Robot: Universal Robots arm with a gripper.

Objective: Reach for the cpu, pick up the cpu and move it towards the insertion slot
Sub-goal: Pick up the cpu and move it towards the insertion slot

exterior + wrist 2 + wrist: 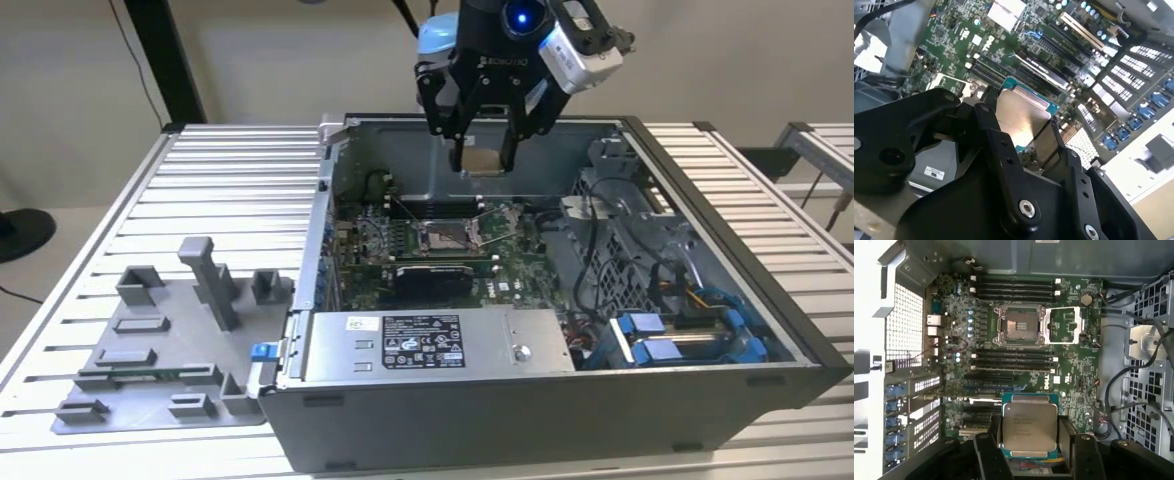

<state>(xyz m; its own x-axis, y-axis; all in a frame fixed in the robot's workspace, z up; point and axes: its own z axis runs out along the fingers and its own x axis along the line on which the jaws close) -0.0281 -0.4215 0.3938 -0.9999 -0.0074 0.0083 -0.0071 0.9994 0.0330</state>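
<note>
Cpu: thin square chip, silvery top face, green edge, held flat in air above motherboard, well apart from socket. Insertion slot: square socket, silver metal frame, dark centre, load plate swung open beside it.

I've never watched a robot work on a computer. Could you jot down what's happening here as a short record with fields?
Gripper: shut on the cpu, raised above the open computer case
Cpu: silvery face, clamped between the fingers
Insertion slot: on the green motherboard, frame open, nothing in it
Fixture tray: grey, beside the case, on the exterior view's left
</note>
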